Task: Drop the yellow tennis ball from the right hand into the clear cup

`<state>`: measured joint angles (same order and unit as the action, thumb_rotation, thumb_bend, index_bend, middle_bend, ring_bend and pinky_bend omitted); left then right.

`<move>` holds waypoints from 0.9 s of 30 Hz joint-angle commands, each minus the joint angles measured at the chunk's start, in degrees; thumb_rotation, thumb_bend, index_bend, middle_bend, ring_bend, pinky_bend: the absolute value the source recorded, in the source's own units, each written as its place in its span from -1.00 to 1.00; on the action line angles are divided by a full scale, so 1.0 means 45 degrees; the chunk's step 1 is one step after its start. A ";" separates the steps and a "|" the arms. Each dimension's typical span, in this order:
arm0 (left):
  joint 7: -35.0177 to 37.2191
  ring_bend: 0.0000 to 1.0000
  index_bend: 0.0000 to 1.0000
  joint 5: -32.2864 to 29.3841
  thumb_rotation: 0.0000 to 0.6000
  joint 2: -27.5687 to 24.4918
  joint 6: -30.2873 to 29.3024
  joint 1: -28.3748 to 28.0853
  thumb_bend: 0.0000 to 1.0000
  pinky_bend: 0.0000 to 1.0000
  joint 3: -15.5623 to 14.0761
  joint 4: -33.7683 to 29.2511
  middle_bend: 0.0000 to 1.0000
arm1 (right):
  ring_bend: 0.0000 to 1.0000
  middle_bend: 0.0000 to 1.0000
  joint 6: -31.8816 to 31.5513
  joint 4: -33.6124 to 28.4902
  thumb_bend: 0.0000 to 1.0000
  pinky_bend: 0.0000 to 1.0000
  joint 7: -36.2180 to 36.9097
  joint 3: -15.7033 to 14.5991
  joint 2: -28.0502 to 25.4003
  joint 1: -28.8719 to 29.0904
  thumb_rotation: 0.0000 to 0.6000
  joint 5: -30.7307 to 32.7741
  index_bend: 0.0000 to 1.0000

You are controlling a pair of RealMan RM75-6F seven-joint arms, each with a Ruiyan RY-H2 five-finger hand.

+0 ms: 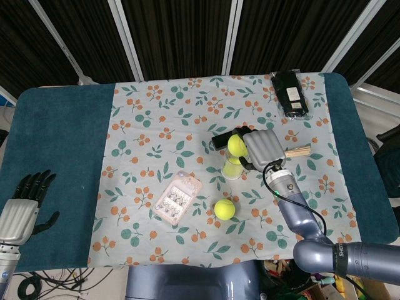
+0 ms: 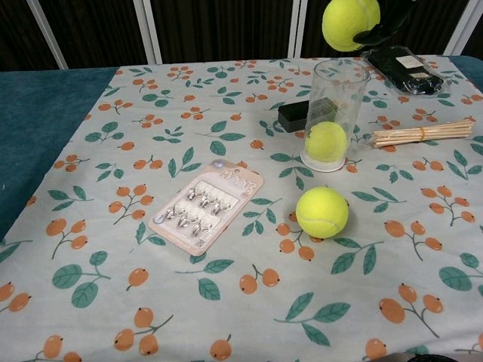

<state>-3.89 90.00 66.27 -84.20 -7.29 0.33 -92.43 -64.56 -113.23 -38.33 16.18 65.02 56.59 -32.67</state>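
Observation:
My right hand point(image 1: 262, 150) grips a yellow tennis ball point(image 1: 236, 145) directly above the clear cup point(image 1: 232, 169). In the chest view this ball point(image 2: 350, 23) hangs just over the rim of the upright cup point(image 2: 337, 105), with dark fingers point(image 2: 386, 24) wrapped around its right side. A second yellow ball point(image 2: 326, 141) lies inside the cup at the bottom. A third ball point(image 2: 322, 213) sits loose on the cloth in front of the cup. At the near left edge, my left hand point(image 1: 28, 200) hovers empty above the teal cloth, fingers apart.
A blister pack of small metal pieces point(image 2: 205, 201) lies left of the loose ball. A black box point(image 2: 302, 115) sits behind the cup, a bundle of wooden sticks point(image 2: 423, 133) to its right, and a black pouch point(image 1: 291, 94) at the far right.

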 commanded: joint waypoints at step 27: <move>0.0076 -1.00 -0.94 -0.0001 1.00 -0.0022 -0.0052 0.0030 -0.44 -0.91 0.0008 0.0029 -0.96 | -0.11 -0.31 -0.0088 -0.0105 -0.26 0.04 0.0124 -0.0147 -0.0142 0.0162 1.00 0.0143 -0.33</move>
<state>-3.55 89.99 66.17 -84.43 -7.15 0.36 -92.30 -64.96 -113.69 -37.77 15.52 64.39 57.32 -32.03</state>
